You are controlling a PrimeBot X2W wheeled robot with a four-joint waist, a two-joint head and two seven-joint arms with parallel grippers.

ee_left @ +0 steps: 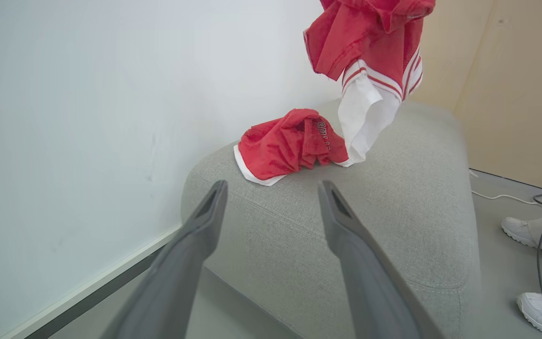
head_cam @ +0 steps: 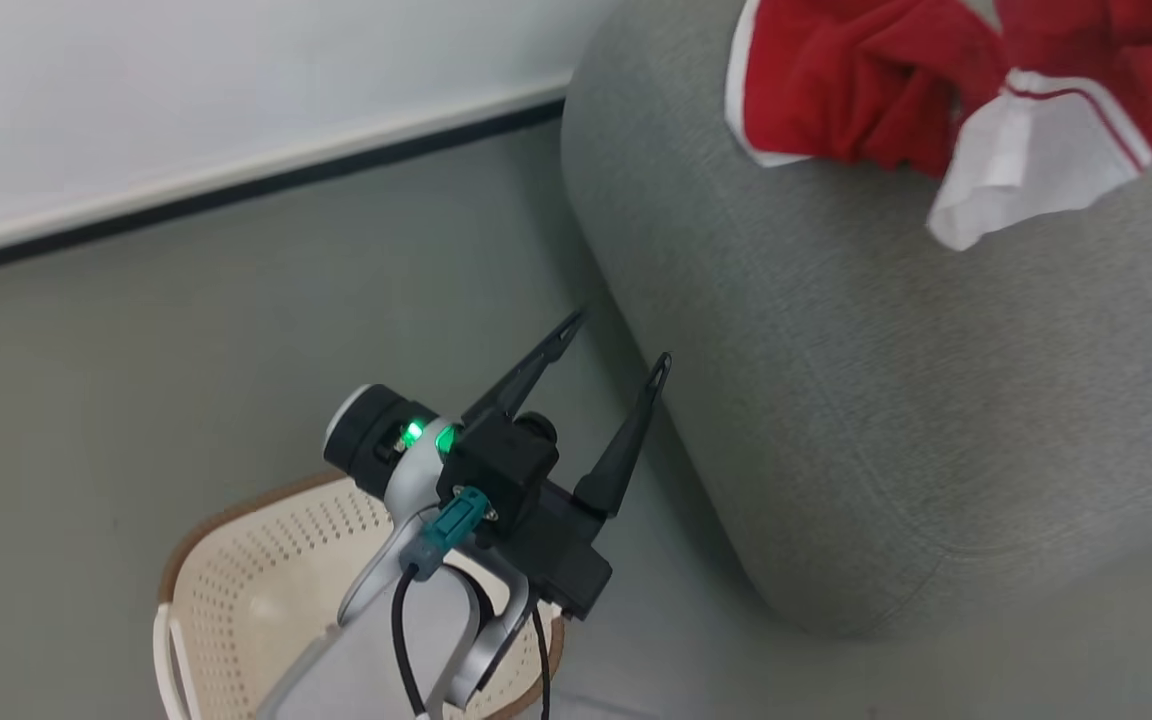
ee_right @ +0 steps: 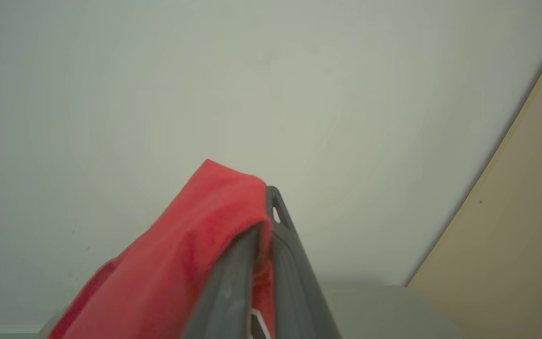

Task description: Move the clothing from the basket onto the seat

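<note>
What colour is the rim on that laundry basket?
Brown; the basket itself is cream-white with small holes. The head view shows it best.

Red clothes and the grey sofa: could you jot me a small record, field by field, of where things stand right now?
Lying garment: crumpled red sports garment with white trim, resting on the large grey fabric sofa
Held garment: second red garment with white striped trim, hanging over the sofa beside the first
Right tool: shut on the held garment
Left tool: open, holding nothing
Basket: cream perforated plastic basket with brown rim, on the floor beside the sofa
</note>
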